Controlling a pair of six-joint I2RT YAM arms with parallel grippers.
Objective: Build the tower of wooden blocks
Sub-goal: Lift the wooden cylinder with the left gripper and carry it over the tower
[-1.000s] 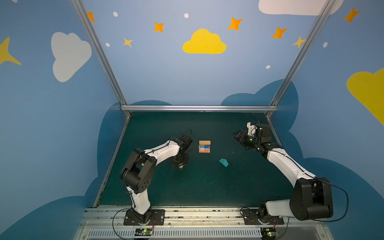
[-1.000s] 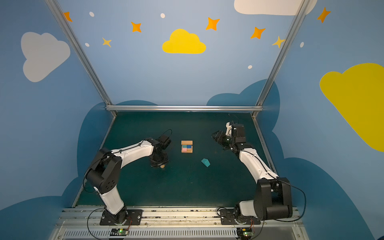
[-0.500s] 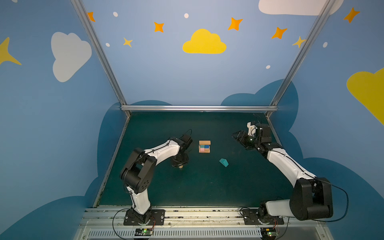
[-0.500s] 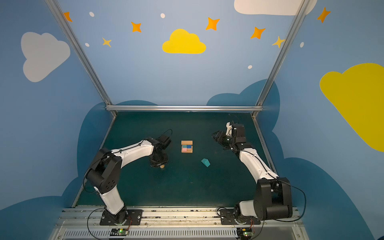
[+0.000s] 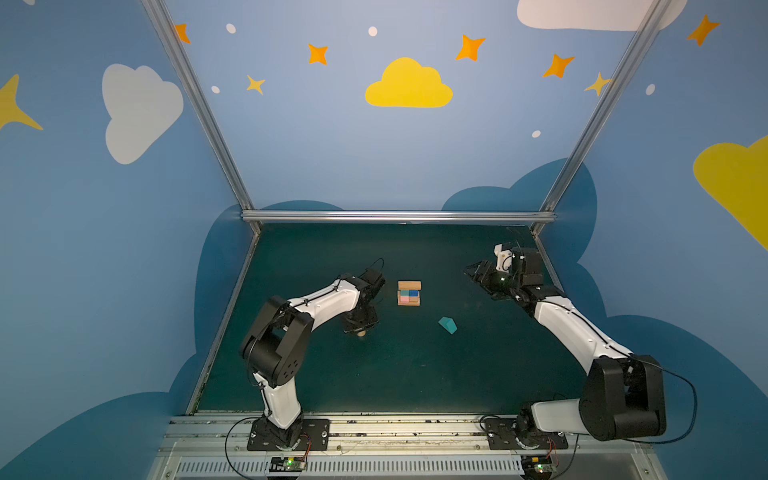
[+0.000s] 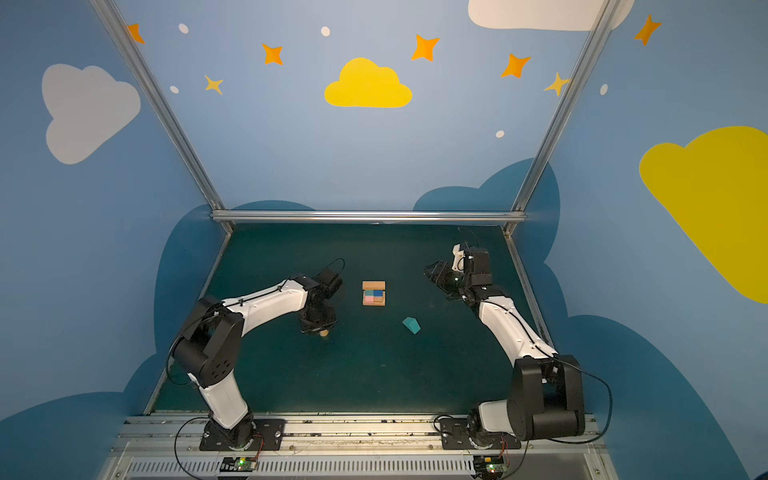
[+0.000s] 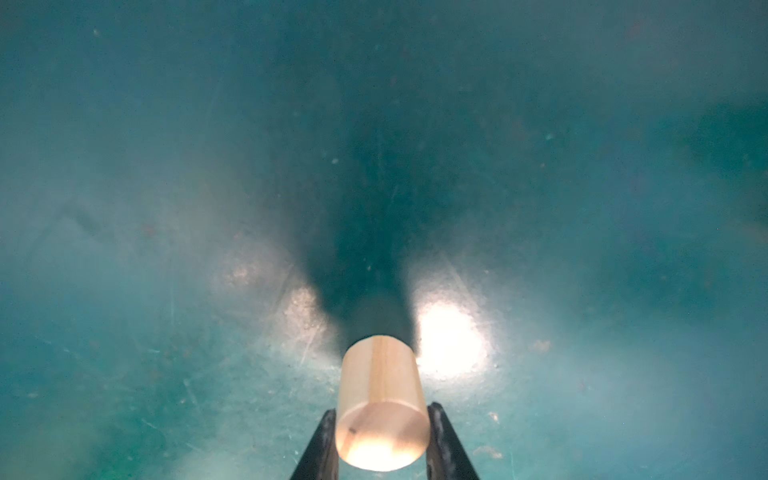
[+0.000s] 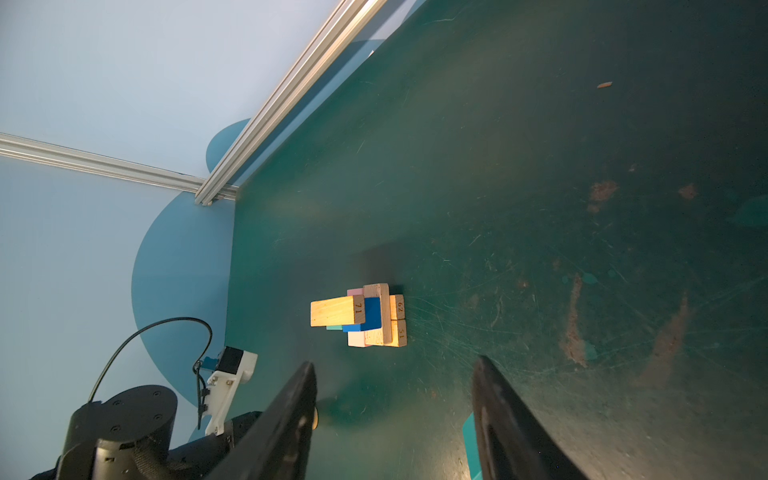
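Inspection found the left pincer (image 7: 382,409) lowered to the green mat (image 5: 374,374), its two black fingers (image 7: 322,449) set narrowly against opposite sides of the tan cylinder (image 7: 380,390). The cylinder stood upright between them and reached down past the fingertips; in both top views only its end showed beneath the pincer. Contact on both sides appeared made in the left wrist view, so the pincer was recorded as closed on the cylinder. The right pincer (image 8: 392,362) was raised off the mat with its jaws standing wide and nothing between them. The wood block tower (image 8: 365,316) stood straight ahead of those open jaws and well apart from them; it also stood clear of the left pincer, off to that pincer's side toward the right arm. It comprised tan bars, a pink bar, a blue cube and a teal cube, with a tan bar marked 71 uppermost. The teal house-shaped piece (image 5: 447,325) lay alone on the mat between the two pincers, apart from the tower and touched by neither.
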